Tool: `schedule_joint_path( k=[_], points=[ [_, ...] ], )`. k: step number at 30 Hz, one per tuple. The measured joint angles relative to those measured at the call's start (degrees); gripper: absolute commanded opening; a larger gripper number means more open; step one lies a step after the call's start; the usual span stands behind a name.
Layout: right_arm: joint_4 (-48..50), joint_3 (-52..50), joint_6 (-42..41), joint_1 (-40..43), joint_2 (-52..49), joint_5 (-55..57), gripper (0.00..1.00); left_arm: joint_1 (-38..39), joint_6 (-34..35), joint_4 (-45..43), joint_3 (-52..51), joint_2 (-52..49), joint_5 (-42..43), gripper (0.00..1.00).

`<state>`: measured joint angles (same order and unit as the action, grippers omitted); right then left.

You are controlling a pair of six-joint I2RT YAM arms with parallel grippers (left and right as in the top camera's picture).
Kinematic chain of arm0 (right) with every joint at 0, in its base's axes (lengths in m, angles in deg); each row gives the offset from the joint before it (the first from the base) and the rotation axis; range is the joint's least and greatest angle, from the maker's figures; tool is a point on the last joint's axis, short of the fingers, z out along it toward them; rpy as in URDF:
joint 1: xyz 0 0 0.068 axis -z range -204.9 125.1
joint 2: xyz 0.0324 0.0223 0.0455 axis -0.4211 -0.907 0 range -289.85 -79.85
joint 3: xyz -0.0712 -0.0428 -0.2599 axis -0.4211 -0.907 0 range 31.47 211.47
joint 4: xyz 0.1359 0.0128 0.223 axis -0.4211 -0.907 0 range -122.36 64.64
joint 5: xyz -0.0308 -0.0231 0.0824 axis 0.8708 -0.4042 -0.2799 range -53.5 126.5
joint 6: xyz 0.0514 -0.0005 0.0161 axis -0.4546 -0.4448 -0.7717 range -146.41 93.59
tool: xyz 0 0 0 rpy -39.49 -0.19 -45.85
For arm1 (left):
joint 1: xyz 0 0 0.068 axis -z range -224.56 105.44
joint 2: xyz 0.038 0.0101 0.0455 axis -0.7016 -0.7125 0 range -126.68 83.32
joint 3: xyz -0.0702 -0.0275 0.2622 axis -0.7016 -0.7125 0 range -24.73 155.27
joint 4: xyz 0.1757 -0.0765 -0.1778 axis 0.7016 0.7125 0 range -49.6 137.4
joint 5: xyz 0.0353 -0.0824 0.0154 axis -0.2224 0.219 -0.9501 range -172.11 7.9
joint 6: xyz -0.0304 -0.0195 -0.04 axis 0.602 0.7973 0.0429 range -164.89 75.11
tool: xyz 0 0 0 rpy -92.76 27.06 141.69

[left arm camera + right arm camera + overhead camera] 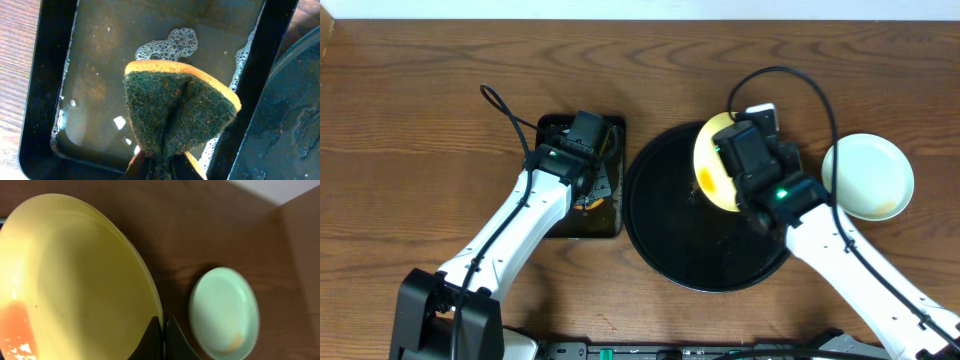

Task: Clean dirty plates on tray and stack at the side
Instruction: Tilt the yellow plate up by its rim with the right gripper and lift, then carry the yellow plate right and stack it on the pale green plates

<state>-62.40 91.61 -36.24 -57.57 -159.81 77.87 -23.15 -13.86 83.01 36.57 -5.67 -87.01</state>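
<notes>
Yellow plate (pixel 75 280) in right end effector (pixel 162 330), sponge (pixel 180 110) in left (pixel 160 167)

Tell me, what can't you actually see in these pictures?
1. Overhead: the right arm covers part of the yellow plate, hiding the grip on it.
2. Overhead: the left arm covers the sponge and much of the rectangular tray.
3. Left wrist: the left claw is nearly all cut off by the bottom edge.
4. Right wrist: the yellow plate's sauce stain runs off the left and bottom edges.

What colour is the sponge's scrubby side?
Dark green; the sponge shows best in the left wrist view.
</notes>
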Motion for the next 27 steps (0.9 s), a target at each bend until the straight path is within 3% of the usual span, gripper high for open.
schedule_joint_path(
  k=[13, 23, 27],
  points=[
    [1.09, 0.0, 0.07, -5.29, 0.0, 17.62, 0.01, 0.02, -0.02, 0.0, 0.0, 0.0, 0.0, 0.09],
    [1.4, 0.0, -0.09, -5.29, 0.0, 20.65, 0.01, 0.02, -0.2, -0.04, 0.0, 0.0, 0.0, 0.08],
    [0.24, 0.0, -2.34, -4.98, 0.0, 19.04, 0.01, 0.02, -4.59, -1.46, 0.0, 0.0, -0.02, 0.08]
  ],
)
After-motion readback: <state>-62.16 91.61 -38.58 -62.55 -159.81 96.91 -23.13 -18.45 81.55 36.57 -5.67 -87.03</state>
